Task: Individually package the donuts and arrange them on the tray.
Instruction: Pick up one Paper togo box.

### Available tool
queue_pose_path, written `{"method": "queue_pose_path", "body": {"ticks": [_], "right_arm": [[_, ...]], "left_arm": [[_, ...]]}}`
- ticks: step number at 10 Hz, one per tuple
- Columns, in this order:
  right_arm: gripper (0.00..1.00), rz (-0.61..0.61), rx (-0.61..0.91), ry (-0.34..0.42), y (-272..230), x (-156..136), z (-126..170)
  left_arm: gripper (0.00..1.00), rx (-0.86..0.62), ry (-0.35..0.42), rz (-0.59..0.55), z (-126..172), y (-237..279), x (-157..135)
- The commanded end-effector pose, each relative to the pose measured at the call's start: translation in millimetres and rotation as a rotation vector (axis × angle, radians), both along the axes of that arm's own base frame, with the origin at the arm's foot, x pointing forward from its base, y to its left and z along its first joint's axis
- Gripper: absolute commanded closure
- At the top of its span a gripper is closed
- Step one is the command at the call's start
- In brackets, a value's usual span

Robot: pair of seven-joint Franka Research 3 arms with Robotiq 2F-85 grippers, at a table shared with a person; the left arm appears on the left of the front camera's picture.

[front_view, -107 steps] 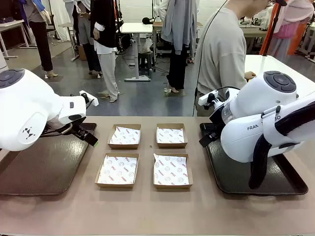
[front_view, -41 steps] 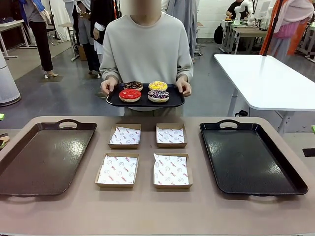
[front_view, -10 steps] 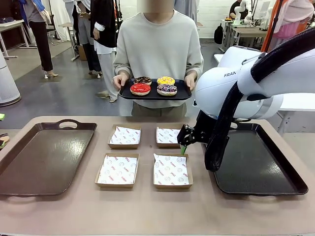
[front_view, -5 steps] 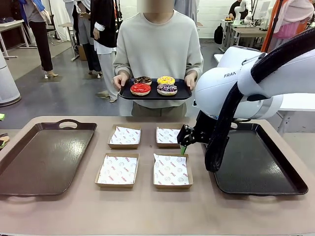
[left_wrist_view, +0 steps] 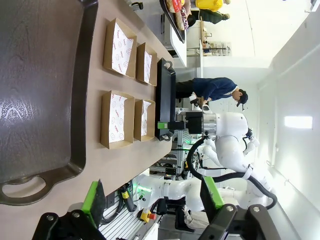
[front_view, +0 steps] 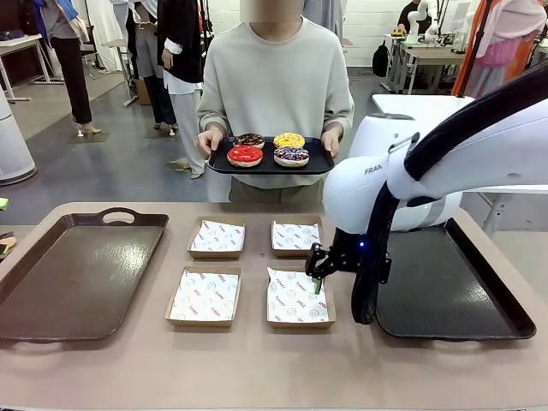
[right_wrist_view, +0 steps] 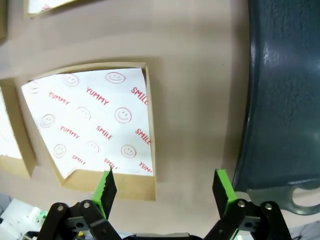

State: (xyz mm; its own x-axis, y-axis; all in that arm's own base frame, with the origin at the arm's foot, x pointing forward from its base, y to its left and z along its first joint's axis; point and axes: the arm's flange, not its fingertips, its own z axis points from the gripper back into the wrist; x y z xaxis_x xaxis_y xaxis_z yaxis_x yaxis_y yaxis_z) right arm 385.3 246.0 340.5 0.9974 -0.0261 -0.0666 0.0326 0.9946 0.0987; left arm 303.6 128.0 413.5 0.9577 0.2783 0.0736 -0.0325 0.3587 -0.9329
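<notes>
In the front view the person (front_view: pixel 274 77) stands at twelve o'clock of the table (front_view: pixel 257 368) and holds up a small serving tray (front_view: pixel 318 163). All four donuts (front_view: pixel 245 155) are on it, well apart from the table. The red donut (front_view: pixel 244 155) and the purple donut (front_view: pixel 291 156) lie on the side nearer to me. The brown donut (front_view: pixel 250 139) and the yellow donut (front_view: pixel 288 139) lie behind them. In the middle of the table four boxes (front_view: pixel 217 237) with printed paper inside make a square. A brown tray (front_view: pixel 77 274) lies at nine o'clock and a black tray (front_view: pixel 454 287) at three o'clock. The right arm reaches over the black tray, and the right gripper (front_view: pixel 317 279) points down at the box at five o'clock of the square (front_view: pixel 299 298).

In the left wrist view the left gripper (left_wrist_view: pixel 154 195) is at six o'clock with its fingers wide apart and nothing between them. The brown tray (left_wrist_view: pixel 45 90) lies beyond it. The boxes (left_wrist_view: pixel 120 47) and the black tray (left_wrist_view: pixel 165 95) are farther off, and the donuts (left_wrist_view: pixel 176 6) are at twelve o'clock.

In the right wrist view the right gripper (right_wrist_view: pixel 165 189) is also spread wide and holds nothing. One finger is over the box's cardboard rim (right_wrist_view: pixel 95 125), and the other is over the table (right_wrist_view: pixel 200 75) just beside the black tray (right_wrist_view: pixel 282 100) at three o'clock. The paper shows red smiling faces and the words YUMMY and SMILE.
</notes>
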Motion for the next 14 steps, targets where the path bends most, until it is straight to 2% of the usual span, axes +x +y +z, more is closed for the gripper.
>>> {"method": "queue_pose_path", "body": {"ticks": [1,4,5,6,7,8,10,11,12,13,14], "right_arm": [[0.0,-0.007,-0.036,0.008,23,15,-8],[0.0,0.0,-0.062,0.017,33,19,-16],[0.04,-0.001,-0.073,0.019,34,21,-19],[0.59,-0.001,-0.079,0.021,34,23,-21],[0.63,0.003,-0.083,0.024,34,24,-23],[1.0,0.006,-0.087,0.029,35,24,-24],[1.0,0.009,-0.089,0.027,35,23,-23],[0.85,0.011,-0.09,0.026,35,23,-23],[0.95,0.015,-0.091,0.026,35,22,-23],[1.0,0.015,-0.09,0.029,34,22,-23],[1.0,0.014,-0.089,0.033,33,22,-24]], "left_arm": [[0.0,-0.011,-0.003,0.01,1,1,1],[0.0,-0.011,-0.003,0.01,1,1,1],[0.0,-0.011,-0.003,0.01,1,1,1],[0.0,-0.011,-0.003,0.01,1,1,1],[0.0,-0.011,-0.003,0.01,1,1,1],[0.0,-0.011,-0.003,0.01,1,1,1],[0.0,-0.011,-0.003,0.01,1,1,1],[0.0,-0.011,-0.003,0.01,1,1,1],[0.0,-0.011,-0.003,0.01,1,1,1],[0.0,-0.011,-0.003,0.01,1,1,1],[0.0,-0.011,-0.003,0.01,1,1,1]]}}
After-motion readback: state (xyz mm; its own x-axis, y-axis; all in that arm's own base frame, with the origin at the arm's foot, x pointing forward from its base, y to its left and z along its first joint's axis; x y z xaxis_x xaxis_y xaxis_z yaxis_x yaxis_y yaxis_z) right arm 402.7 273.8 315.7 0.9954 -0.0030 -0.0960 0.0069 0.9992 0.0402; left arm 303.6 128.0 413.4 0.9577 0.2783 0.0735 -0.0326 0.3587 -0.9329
